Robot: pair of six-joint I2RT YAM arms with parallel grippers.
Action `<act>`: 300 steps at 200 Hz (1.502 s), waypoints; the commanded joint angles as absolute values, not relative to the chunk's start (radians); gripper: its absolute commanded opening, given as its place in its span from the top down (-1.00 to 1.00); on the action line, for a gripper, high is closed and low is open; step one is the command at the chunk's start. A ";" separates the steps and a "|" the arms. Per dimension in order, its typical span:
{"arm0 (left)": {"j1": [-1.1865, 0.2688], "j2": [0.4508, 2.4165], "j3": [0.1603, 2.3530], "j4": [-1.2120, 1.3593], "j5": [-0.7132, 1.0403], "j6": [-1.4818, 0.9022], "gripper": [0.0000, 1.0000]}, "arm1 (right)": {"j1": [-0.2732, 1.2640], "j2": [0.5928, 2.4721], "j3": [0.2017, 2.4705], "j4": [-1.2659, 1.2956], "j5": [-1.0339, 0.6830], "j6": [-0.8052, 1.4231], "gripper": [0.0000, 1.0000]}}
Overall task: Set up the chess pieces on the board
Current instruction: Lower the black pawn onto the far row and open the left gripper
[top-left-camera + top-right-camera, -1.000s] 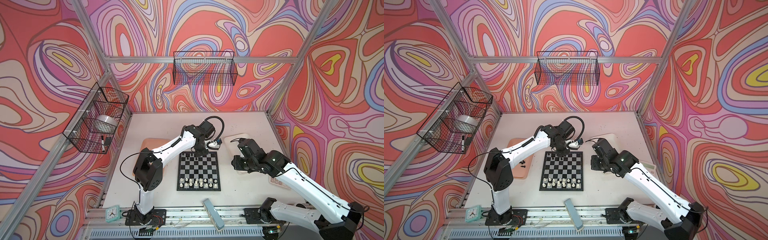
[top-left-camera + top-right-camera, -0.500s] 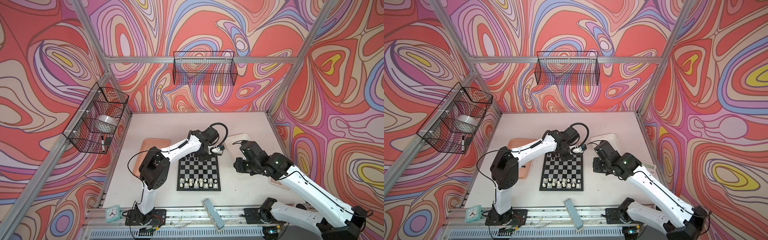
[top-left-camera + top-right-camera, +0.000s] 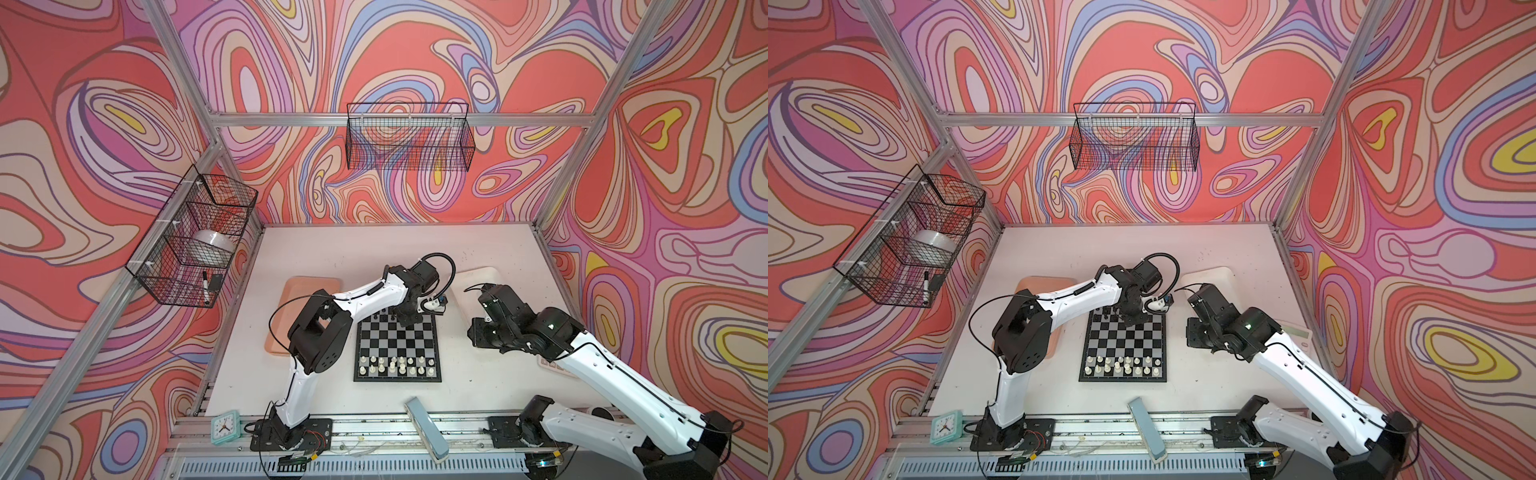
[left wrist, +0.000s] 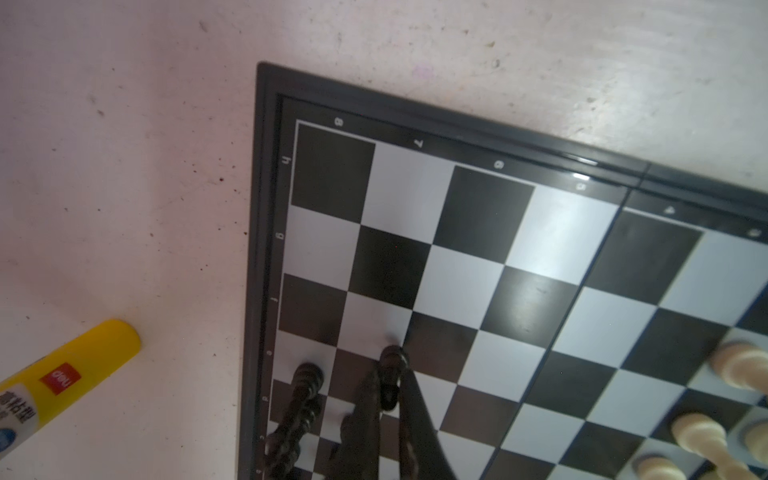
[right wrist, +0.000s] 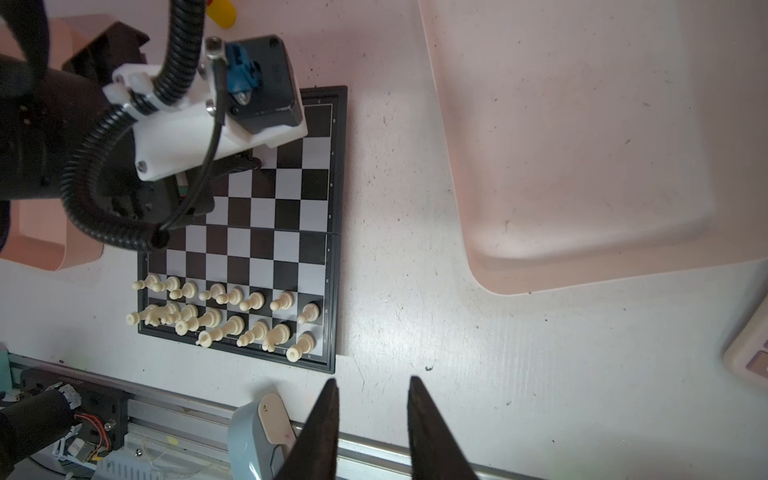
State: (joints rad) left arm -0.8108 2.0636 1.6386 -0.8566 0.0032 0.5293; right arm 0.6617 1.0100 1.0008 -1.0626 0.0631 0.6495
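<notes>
The board (image 3: 397,340) (image 3: 1123,340) lies in the middle of the table. Cream-white chess pieces (image 3: 395,365) (image 3: 1121,365) (image 5: 224,311) fill its two near rows. My left gripper (image 3: 405,322) (image 3: 1128,322) (image 4: 390,374) is low over the far rows, shut on a black chess piece (image 4: 391,361) above the board (image 4: 519,291). Other black pieces (image 4: 307,382) (image 3: 376,318) stand along the far edge beside it. My right gripper (image 5: 372,380) (image 3: 478,334) (image 3: 1196,332) hangs open and empty over bare table, right of the board (image 5: 286,216).
A pink tray (image 3: 291,299) lies left of the board and a white tray (image 3: 478,276) (image 5: 582,145) at the back right. A yellow glue stick (image 4: 70,374) lies behind the board. A grey-blue stapler (image 3: 426,428), a clock (image 3: 225,426) and a calculator (image 3: 1296,334) sit at the edges.
The left gripper has come down and a little rightward over the board's far rows, still holding the black piece. The right gripper has drawn back a little toward the front.
</notes>
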 commanded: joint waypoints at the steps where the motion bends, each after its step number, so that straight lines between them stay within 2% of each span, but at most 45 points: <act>1: -0.813 2.088 1.655 -0.854 -0.007 0.528 0.78 | 0.658 0.997 0.987 -1.052 0.065 0.660 0.42; 121: -0.813 2.121 1.681 -0.845 -0.025 0.515 0.74 | 0.658 1.006 0.958 -1.022 0.052 0.655 0.42; 186: -0.813 2.098 1.687 -0.851 -0.022 0.510 0.37 | 0.658 1.012 0.957 -1.016 0.051 0.649 0.42; 300: -0.813 1.952 1.680 -0.928 -0.016 0.540 0.25 | 0.658 1.024 0.969 -1.009 0.054 0.641 0.42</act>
